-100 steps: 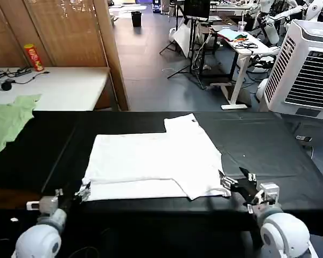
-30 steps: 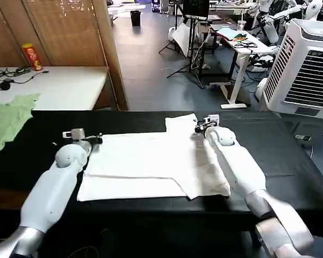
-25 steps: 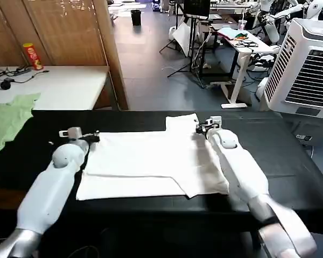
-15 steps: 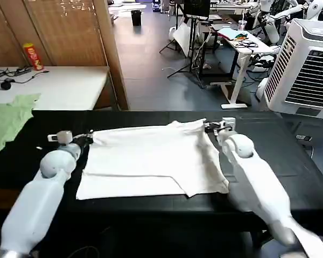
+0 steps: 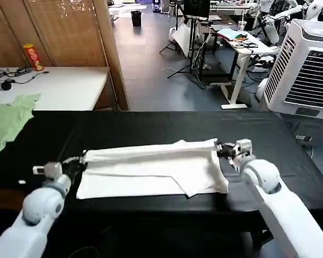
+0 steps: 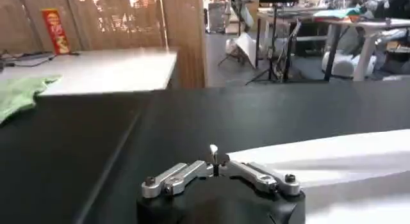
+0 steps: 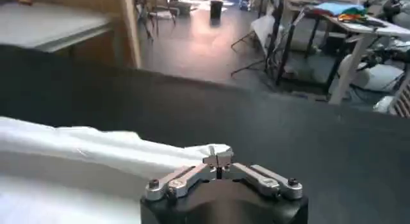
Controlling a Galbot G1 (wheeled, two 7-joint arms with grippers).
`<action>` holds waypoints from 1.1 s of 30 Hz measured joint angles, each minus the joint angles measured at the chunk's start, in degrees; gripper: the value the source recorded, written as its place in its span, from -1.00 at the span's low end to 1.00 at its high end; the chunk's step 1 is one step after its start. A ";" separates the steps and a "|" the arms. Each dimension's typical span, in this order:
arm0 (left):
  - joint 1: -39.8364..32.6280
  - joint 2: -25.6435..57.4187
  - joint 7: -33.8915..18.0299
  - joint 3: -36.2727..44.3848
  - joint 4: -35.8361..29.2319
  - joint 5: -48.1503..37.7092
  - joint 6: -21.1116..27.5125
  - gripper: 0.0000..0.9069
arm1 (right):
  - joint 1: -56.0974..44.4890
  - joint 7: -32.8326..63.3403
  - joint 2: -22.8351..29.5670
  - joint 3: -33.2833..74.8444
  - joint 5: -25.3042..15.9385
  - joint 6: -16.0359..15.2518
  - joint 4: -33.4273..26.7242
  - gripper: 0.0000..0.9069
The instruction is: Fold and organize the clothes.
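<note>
The white T-shirt point(image 5: 151, 166) lies across the middle of the black desk point(image 5: 290, 145), toward its near edge, plain side up with no lettering showing. Its far edge is lifted off the desk and drawn toward the near side, forming a long raised ridge of cloth that runs the width of the T-shirt, while the near part lies flat on the desk with one layer overlapping another. The left gripper point(image 5: 75, 160) is at the left end of that ridge, its fingers clenched on the T-shirt's corner; in the left wrist view the left gripper point(image 6: 216, 156) has the white cloth stretching away from its closed tips. The right gripper point(image 5: 222, 147) is at the right end of the ridge, fingers likewise pinched on the T-shirt, and the right wrist view shows the cloth bunched at the closed tips. A light green garment point(image 5: 8, 121) lies at the desk's far left end, well apart from the T-shirt.
</note>
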 joint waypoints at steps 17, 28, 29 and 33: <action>10.00 -1.43 0.64 -3.36 -5.75 3.03 0.20 0.94 | -8.66 -0.91 -0.33 3.26 0.05 -0.82 5.64 0.94; 12.46 -0.41 0.10 -5.41 -8.46 -0.47 0.78 0.94 | -6.68 0.38 0.85 5.61 0.18 0.57 6.99 0.94; 12.09 -0.42 -0.07 -5.32 -8.28 -0.87 0.78 0.94 | -6.04 0.70 1.33 5.48 0.12 1.10 6.54 0.94; 9.12 -1.05 -0.18 -4.01 -6.22 -3.09 -0.35 0.94 | -2.57 3.64 3.88 4.34 -0.16 3.31 2.78 0.94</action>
